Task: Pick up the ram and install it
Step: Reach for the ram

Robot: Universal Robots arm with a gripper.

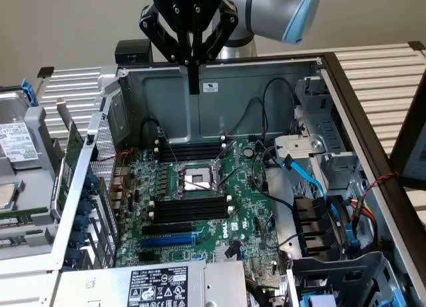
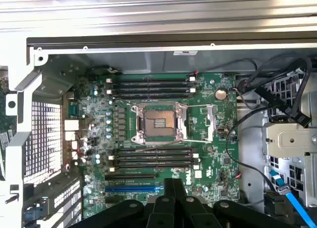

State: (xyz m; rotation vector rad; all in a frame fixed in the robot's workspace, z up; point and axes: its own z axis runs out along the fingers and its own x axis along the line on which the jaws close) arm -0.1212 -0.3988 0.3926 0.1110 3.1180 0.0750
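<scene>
Gripper: the gripper (image 1: pixel 193 87) hangs above the open computer case (image 1: pixel 266 67), near its back wall, with the fingers pointing straight down.
Jaws: pressed together into one narrow black bar, with nothing green between them. In the wrist view the gripper (image 2: pixel 173 184) has both fingers side by side with no gap.
Ram: the ram (image 1: pixel 14 218), as far as I can make out, is a thin green stick lying flat outside the case at the exterior view's left edge. It is well apart from the gripper.
Below the gripper: the motherboard (image 1: pixel 246 207) lies flat in the bottom of the case, with the bare processor socket (image 1: pixel 193 180) in its middle.
Memory slots: one bank of black slots (image 1: pixel 193 150) sits on the far side of the socket and another bank (image 1: pixel 190 210) on the near side. All of them look unfilled.
Blue slot: a long blue slot (image 1: pixel 166 240) runs just beside the near bank, on the side away from the socket.
Expansion card: a larger green card (image 1: pixel 66 167) stands upright at the case's side on the exterior view's left.
Cables: a blue cable (image 1: pixel 313 177) and dark wires crowd the drive bay on the exterior view's right.
</scene>
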